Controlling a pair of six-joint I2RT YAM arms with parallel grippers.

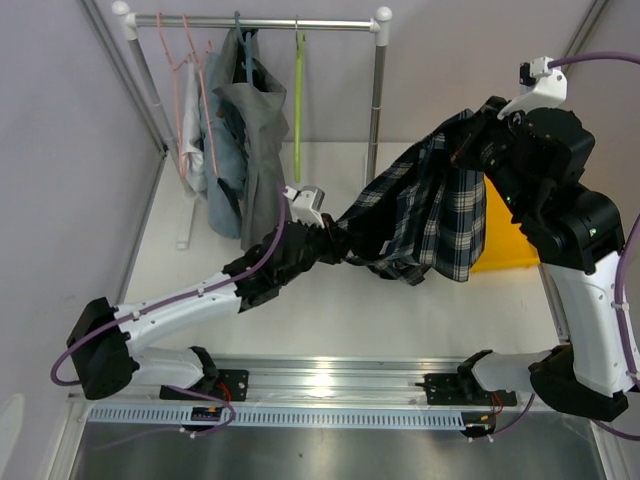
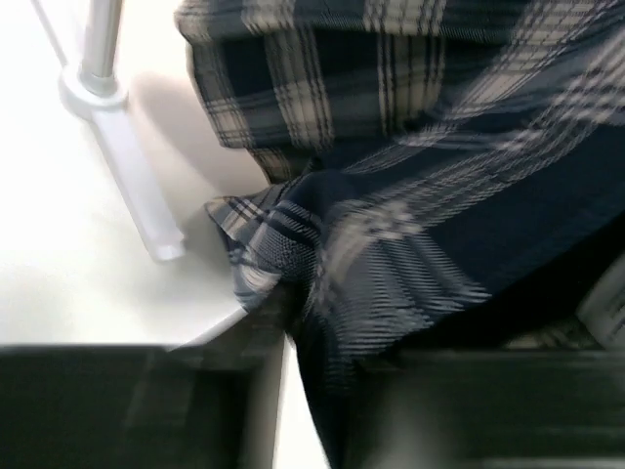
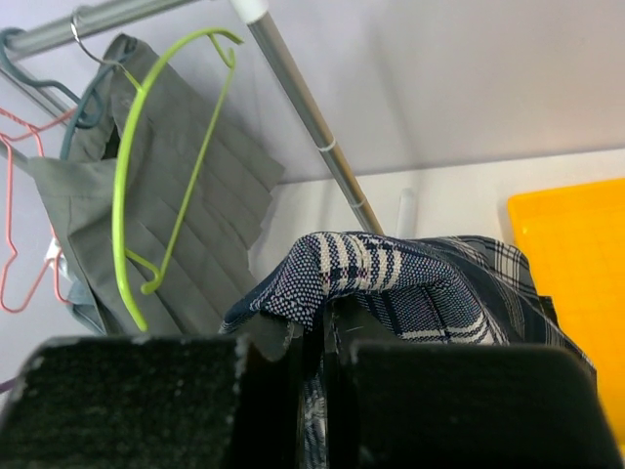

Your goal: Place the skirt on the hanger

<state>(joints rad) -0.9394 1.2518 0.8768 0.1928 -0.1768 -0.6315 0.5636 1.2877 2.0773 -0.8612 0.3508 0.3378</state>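
Observation:
A navy and white plaid skirt [image 1: 425, 210] hangs in the air between my two grippers. My right gripper [image 1: 468, 150] is shut on its upper edge, high at the right; the pinched fabric [image 3: 361, 269] bulges over the closed jaws in the right wrist view. My left gripper [image 1: 340, 243] is closing on the skirt's lower left part [image 2: 391, 244], lower and nearer the table. An empty lime green hanger [image 1: 298, 100] hangs on the rack rail [image 1: 260, 21]; it also shows in the right wrist view [image 3: 132, 166].
A grey skirt [image 1: 250, 130] and a light blue garment [image 1: 218, 140] hang on the rack, with pink hangers [image 1: 185, 90] at the left. The rack's right post [image 1: 376, 100] stands just left of the plaid skirt. A yellow bin [image 1: 505, 235] sits at the right.

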